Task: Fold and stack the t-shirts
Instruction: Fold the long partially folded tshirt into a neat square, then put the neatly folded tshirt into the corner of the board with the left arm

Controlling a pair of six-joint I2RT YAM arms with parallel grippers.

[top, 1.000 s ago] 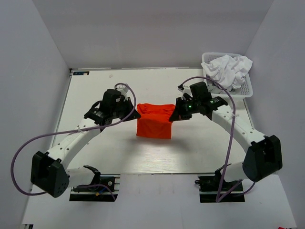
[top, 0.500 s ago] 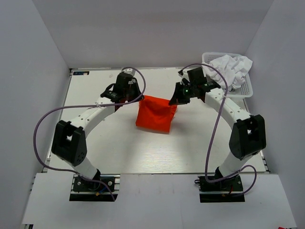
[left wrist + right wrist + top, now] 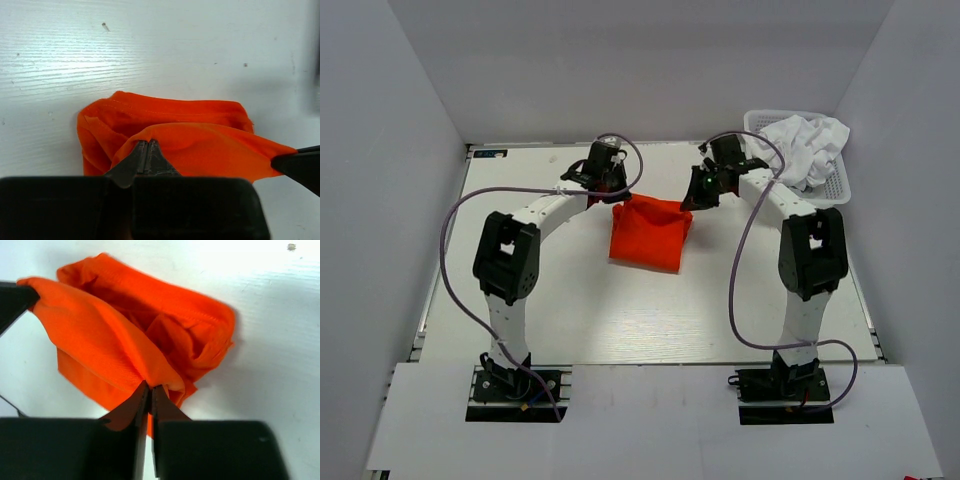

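The orange-red t-shirt (image 3: 648, 233) hangs as a folded panel over the far middle of the table, held up by its two far corners. My left gripper (image 3: 618, 197) is shut on the shirt's left corner (image 3: 165, 135). My right gripper (image 3: 690, 203) is shut on its right corner (image 3: 125, 345). In both wrist views the cloth drapes away from the closed fingertips, with bunched folds lying on the white table below. White t-shirts (image 3: 803, 145) sit crumpled in the basket at the far right.
A white lattice basket (image 3: 832, 190) stands at the table's far right corner, beside the right arm. Both arms reach far forward over the table (image 3: 620, 320). Purple cables loop off each arm.
Both grippers have carried the orange-red shirt toward the far side of the table, arms stretching out. The cloth has stayed gripped at both corners, and its lower edge has dragged along.
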